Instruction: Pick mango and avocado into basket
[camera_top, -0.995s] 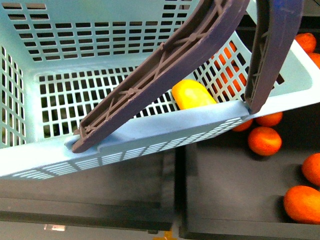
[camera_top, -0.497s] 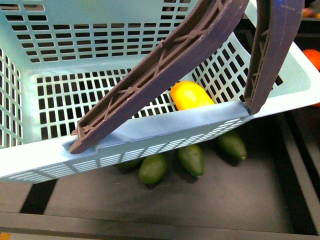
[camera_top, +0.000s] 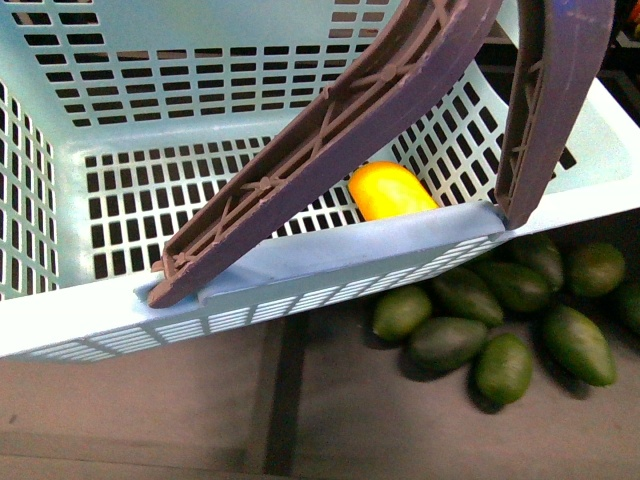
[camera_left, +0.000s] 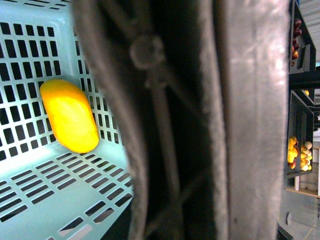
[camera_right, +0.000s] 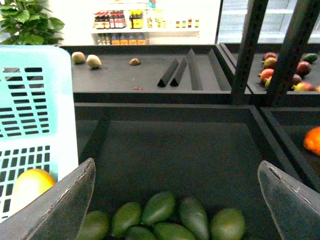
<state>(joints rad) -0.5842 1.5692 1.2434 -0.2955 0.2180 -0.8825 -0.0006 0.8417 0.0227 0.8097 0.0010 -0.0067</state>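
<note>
The light teal basket (camera_top: 330, 255) fills the front view, its brownish-purple handles (camera_top: 330, 120) raised. My left gripper is shut on a handle (camera_left: 200, 125), which blocks most of the left wrist view and hides the fingers. The yellow-orange mango (camera_top: 392, 192) lies on the basket floor (camera_left: 69, 116) and shows through the slotted wall (camera_right: 31, 184). Several dark green avocados (camera_top: 447, 340) lie in a dark bin below and right of the basket. My right gripper (camera_right: 175, 162) hangs open above the avocado pile (camera_right: 159, 206), with nothing between its fingers (camera_right: 65, 205).
The avocado bin has dark walls (camera_right: 165, 112) and a seam to its left (camera_top: 280, 400). Dark posts (camera_right: 250, 45) rise at the right. An orange (camera_right: 312, 140) lies in the neighbouring bin. Mixed fruit (camera_right: 280, 70) sits in a far bin.
The basket with the mango has travelled along the shelf: oranges lay below it a second ago, then a few avocados, now more avocados at the lower right.
</note>
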